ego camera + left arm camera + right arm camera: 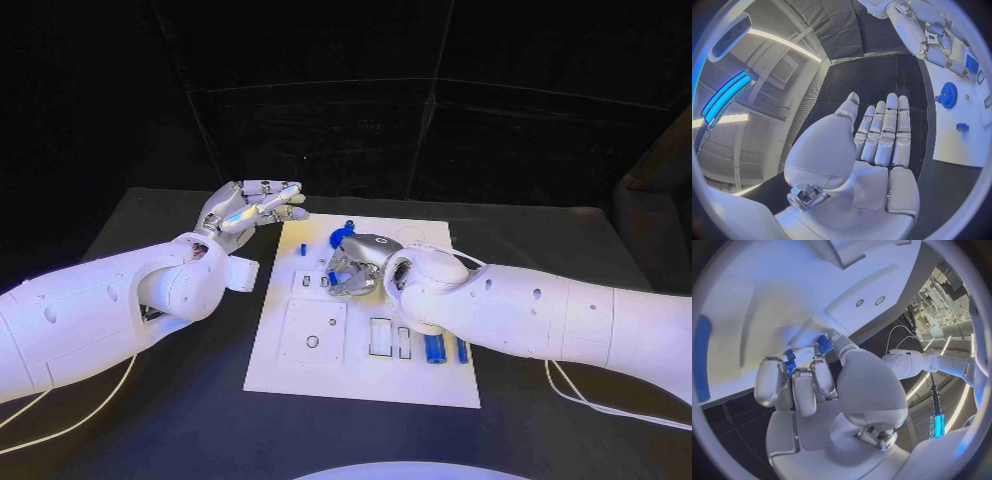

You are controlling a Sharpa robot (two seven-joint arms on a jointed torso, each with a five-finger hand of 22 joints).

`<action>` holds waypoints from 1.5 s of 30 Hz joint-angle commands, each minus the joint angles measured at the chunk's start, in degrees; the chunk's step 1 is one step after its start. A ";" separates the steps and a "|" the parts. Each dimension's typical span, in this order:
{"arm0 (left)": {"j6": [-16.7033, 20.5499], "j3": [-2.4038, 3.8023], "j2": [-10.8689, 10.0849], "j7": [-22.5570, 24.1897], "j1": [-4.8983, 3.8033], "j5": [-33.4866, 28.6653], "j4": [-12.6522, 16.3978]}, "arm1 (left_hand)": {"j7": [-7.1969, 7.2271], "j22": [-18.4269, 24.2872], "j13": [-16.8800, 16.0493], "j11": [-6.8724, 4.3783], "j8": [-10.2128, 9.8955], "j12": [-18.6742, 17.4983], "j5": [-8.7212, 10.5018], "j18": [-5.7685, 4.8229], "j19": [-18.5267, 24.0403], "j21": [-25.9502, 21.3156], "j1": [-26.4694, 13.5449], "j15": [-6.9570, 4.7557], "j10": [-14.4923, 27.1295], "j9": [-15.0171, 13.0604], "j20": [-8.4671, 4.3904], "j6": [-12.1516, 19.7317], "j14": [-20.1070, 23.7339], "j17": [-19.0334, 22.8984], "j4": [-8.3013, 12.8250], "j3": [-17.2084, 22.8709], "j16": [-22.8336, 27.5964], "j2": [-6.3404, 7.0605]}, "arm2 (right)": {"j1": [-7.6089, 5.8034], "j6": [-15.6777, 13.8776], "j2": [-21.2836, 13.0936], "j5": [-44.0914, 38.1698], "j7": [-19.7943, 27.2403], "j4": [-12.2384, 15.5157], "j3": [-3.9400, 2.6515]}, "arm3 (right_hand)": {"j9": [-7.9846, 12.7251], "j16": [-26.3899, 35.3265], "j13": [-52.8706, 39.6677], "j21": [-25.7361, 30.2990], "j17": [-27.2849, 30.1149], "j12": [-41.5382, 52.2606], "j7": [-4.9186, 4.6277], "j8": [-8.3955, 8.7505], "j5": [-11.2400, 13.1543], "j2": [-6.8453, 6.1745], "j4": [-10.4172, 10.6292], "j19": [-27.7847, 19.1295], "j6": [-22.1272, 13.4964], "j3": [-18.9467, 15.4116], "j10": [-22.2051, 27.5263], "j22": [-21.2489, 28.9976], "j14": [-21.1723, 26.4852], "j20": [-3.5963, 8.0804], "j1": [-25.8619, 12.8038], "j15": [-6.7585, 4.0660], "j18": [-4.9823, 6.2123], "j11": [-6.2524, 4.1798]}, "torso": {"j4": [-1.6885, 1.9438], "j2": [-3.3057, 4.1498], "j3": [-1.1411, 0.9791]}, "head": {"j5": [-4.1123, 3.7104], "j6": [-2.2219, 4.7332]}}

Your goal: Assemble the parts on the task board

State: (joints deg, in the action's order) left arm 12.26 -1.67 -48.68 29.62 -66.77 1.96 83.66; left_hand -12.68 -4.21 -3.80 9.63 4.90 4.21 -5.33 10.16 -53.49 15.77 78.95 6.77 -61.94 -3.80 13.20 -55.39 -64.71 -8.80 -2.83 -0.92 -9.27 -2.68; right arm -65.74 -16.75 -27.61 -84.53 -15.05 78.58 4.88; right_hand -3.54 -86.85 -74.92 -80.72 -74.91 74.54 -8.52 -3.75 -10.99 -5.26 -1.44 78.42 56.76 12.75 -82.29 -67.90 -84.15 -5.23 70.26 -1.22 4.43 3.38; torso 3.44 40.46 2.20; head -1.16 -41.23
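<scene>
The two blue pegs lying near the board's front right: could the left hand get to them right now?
Probably not easily: the right arm lies right beside the blue pegs, and the left hand, holding nothing, is off the task board's far-left corner.

A robotics lab: black-draped table (pixel 173 400), ceiling strip lights (pixel 729 95) and equipment racks (pixel 939 295).

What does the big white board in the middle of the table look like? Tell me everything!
The board is a flat white rectangle that looks like plastic, lying on the black table. It has cut-out slots and pockets of different shapes. Small blue pieces sit near its right edge, and a blue gear stands near the far end. The right hand is bent down over its middle, fingers around a small blue part. The left hand hovers open beside its far left corner, not touching it.
</scene>
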 commanded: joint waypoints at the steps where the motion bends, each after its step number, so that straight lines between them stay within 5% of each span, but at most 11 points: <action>1: -0.60 0.06 -0.01 0.13 -0.10 0.17 0.07 | -0.09 0.08 0.04 -0.16 -0.39 -0.25 0.36 0.44 -0.24 -0.35 -0.07 -0.08 -0.25 0.00 -0.01 -0.39 -0.33 -0.08 0.32 -0.09 0.29 -0.54 | 0.28 1.04 -0.10 -0.29 -1.48 -0.14 0.31 | -0.12 0.34 -3.00 0.40 -7.15 -0.43 -0.02 0.11 0.37 -0.36 0.07 -0.41 -0.74 -0.71 0.50 0.10 -4.14 -0.13 -0.41 0.44 0.15 0.09 | 0.03 0.00 0.01 | -0.06 0.01; 12: -0.49 0.06 -0.06 0.13 -0.10 0.17 0.11 | -0.07 0.13 0.05 -0.16 -0.46 -0.30 0.38 0.42 -0.28 -0.43 -0.13 -0.07 -0.27 0.01 -0.02 -0.40 -0.37 -0.11 0.44 -0.17 0.45 -0.55 | 0.28 -1.08 -0.18 -0.29 -1.40 -0.03 0.31 | -0.16 0.52 -1.83 0.88 -6.85 -1.85 -0.25 0.02 0.30 -0.57 0.86 -0.89 -1.87 -1.95 1.43 1.03 -4.06 -0.32 -0.79 0.63 0.33 0.33 | 0.01 0.01 -0.03 | -0.33 -0.01; 18: -0.34 0.06 -0.10 -0.26 -0.10 0.17 -0.02 | -0.02 0.10 0.05 -0.20 -0.48 -0.31 0.38 0.45 -0.48 -0.36 -0.13 -0.15 -0.32 0.01 -0.08 -0.44 -0.68 -0.20 0.52 -0.21 0.38 -0.57 | 0.28 -8.25 -1.16 0.90 2.93 0.64 0.31 | -0.24 0.50 -1.89 0.88 -6.95 -1.61 -0.27 -0.18 -0.80 -0.57 1.32 -0.80 -2.09 -2.71 1.34 0.96 -4.08 -0.40 -0.49 0.68 0.32 0.35 | -0.02 -0.02 -0.05 | -0.24 0.01; 22: -0.10 0.06 -0.15 -1.22 -0.10 1.28 -0.23 | 0.48 -0.29 -0.03 -0.79 -0.42 -0.14 0.39 0.50 -2.88 0.75 -0.41 -1.14 -1.21 -0.05 -0.95 -1.08 -3.99 -1.25 0.87 -0.53 -0.81 -0.69 | 0.24 -10.10 -3.01 4.73 9.47 1.75 0.28 | -0.17 0.67 -1.33 1.17 -6.65 -2.23 -0.46 0.00 -1.51 -0.77 1.48 -1.10 -2.85 -3.39 1.76 1.52 -4.00 -0.46 -0.18 0.76 0.42 0.49 | -0.17 -0.07 -0.08 | -0.15 0.10; 30: -2.70 0.06 0.19 -7.83 -0.14 7.24 -3.15 | 3.37 -3.88 -1.16 -4.56 -0.02 2.39 0.55 0.35 -16.42 9.04 -2.82 -6.23 -9.74 -0.15 -6.36 -3.70 -21.17 -9.16 0.14 -2.95 -11.19 0.04 | -2.20 -7.64 -8.84 14.98 20.66 5.96 0.22 | -0.37 1.78 1.11 3.58 -4.80 -4.87 -0.52 -0.57 0.34 -1.34 4.05 -3.52 -2.94 -9.45 3.44 5.90 -3.47 -0.66 -2.30 0.93 1.27 0.65 | -0.53 -0.48 -0.31 | 0.08 0.47; 32: -2.68 0.06 0.35 -9.90 -0.16 9.34 -3.79 | 4.13 -5.05 -1.61 -5.41 0.18 2.90 0.56 0.32 -19.11 11.33 -3.24 -7.22 -12.00 -0.21 -7.28 -4.65 -22.02 -13.82 -0.12 -3.64 -16.92 0.23 | -3.07 -7.09 -10.25 18.66 22.47 6.84 0.20 | -0.36 1.88 1.36 3.78 -4.69 -5.09 -0.51 -0.60 0.63 -1.08 4.14 -3.67 -2.92 -10.17 3.59 6.21 -3.44 -0.64 -1.85 0.91 1.32 0.64 | -0.72 -0.67 -0.43 | 0.08 0.65; 35: -3.05 0.07 0.72 -15.61 -0.40 13.78 -4.71 | 5.16 -7.35 -3.33 -6.90 0.53 5.03 0.54 0.29 -22.13 15.42 -3.51 -8.49 -16.30 -0.48 -8.74 -6.18 -22.80 -39.37 -0.49 -4.35 -43.91 0.05 | -5.01 -6.39 -12.78 25.70 24.26 7.97 0.09 | -0.35 2.22 2.14 4.39 -4.17 -5.92 -0.48 -0.64 0.38 -0.27 3.95 -4.17 -2.90 -10.97 4.16 7.22 -3.31 -0.61 -0.51 0.87 1.50 0.60 | -0.93 -1.01 -0.65 | 0.24 0.64; 37: -4.83 0.08 1.17 -21.47 -0.79 17.46 -5.28 | 5.84 -9.32 -5.42 -7.39 1.12 7.66 0.55 0.15 -23.52 18.62 -3.91 -9.08 -17.94 -0.79 -9.39 -6.84 -23.36 -53.03 -0.90 -4.72 -57.16 -0.17 | -6.10 -6.19 -14.27 28.71 23.16 8.18 -0.84 | -0.31 2.37 3.21 4.97 -3.98 -7.18 -0.54 -0.56 -0.08 0.25 3.90 -4.67 -3.09 -11.48 5.08 8.26 -3.27 -0.60 0.12 0.88 1.69 0.63 | -1.03 -1.23 -0.76 | 0.46 0.49; 38: -7.08 0.08 1.44 -24.74 -1.05 19.81 -5.64 | 6.13 -14.63 -7.14 -7.42 1.53 9.63 0.51 -0.51 -25.10 23.83 -3.80 -9.33 -17.80 -0.97 -9.81 -6.80 -23.42 -59.69 -0.98 -4.71 -63.46 -0.43 | -6.66 -6.22 -14.92 29.70 22.59 8.07 -1.31 | -0.30 2.45 3.98 5.32 -3.89 -8.10 -0.59 -0.50 -0.31 0.33 4.03 -4.97 -3.26 -11.96 5.72 8.88 -3.25 -0.62 0.13 0.91 1.80 0.68 | -1.10 -1.45 -0.83 | 0.63 0.32; 39: -8.92 0.08 1.68 -27.43 -1.30 21.97 -5.92 | 6.02 -28.77 -9.63 -7.62 2.36 12.68 0.43 -2.29 -27.75 35.28 -3.55 -9.63 -17.48 -1.31 -10.11 -6.88 -23.75 -67.18 -1.11 -4.11 -69.91 -1.46 | -7.15 -6.27 -15.42 30.32 22.15 7.93 -1.61 | -0.30 2.47 4.38 5.52 -3.89 -8.53 -0.60 -0.50 -0.53 0.34 4.14 -5.14 -3.33 -12.35 6.04 9.25 -3.25 -0.62 0.08 0.93 1.87 0.71 | -1.17 -1.55 -0.86 | 0.70 0.36; 45: -15.89 0.08 3.58 -41.39 -3.26 35.80 -7.06 | 6.90 -47.06 -22.03 -8.27 6.62 27.64 0.40 -4.15 -27.49 50.67 -5.59 -9.60 -12.40 -3.08 -10.49 -6.10 -24.22 -76.40 -3.39 -4.49 -77.40 -2.04 | -10.37 -6.10 -17.86 32.44 20.04 6.32 -2.60 | -0.46 2.51 3.57 5.39 -3.96 -7.02 -0.33 -1.08 -1.37 1.09 4.36 -4.67 -2.56 -13.57 5.09 8.85 -3.30 -0.52 0.57 0.78 1.79 0.48 | -1.25 -2.50 -1.28 | 1.18 -0.16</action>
State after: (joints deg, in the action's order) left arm 3.10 -1.65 -45.43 0.69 -69.67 25.97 76.76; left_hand -5.98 -49.55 -24.84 1.48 11.14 30.53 -5.09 6.56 -81.00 65.14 73.87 -2.87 -74.68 -6.71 2.87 -61.39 -84.16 -74.95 -5.88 -5.35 -86.03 -4.84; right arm -75.65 -23.36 -45.17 -56.94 5.31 85.17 2.36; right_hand -3.95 -84.54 -71.21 -75.38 -74.93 67.27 -8.97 -4.61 -12.18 -4.39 2.98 73.50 53.91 -0.55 -76.71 -58.88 -83.94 -5.83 70.52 -0.61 5.35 3.83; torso 2.33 38.68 1.25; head -0.27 -41.19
